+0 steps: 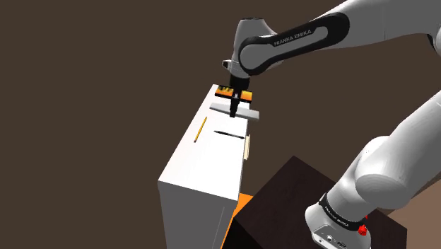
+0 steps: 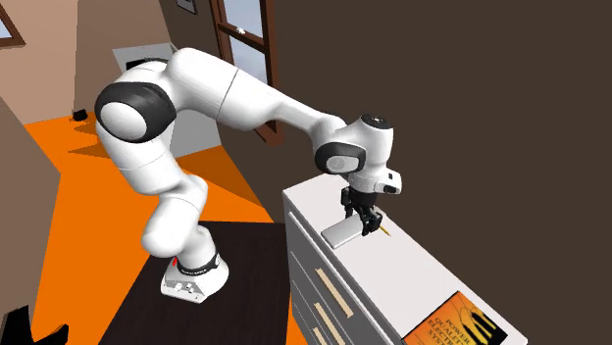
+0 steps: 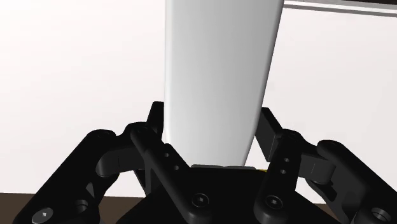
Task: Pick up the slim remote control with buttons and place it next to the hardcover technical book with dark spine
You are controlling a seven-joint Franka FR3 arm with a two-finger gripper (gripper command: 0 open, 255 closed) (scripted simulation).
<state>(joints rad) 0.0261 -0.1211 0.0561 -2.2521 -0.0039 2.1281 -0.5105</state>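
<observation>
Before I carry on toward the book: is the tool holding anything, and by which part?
Yes. The tool is shut on the slim white remote, its fingers clasping the two long sides near one end.

A white chest of drawers (image 2: 316, 284) stands along a plain dark brown wall (image 2: 471, 108). Orange floor (image 2: 88, 186) spreads out from its drawer front. Past its far end, a brown-framed glazed door (image 2: 245, 44) shows pale blue panes.

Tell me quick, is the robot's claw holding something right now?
The gripper is closed, clasping the pale grey remote between its fingers.
</observation>
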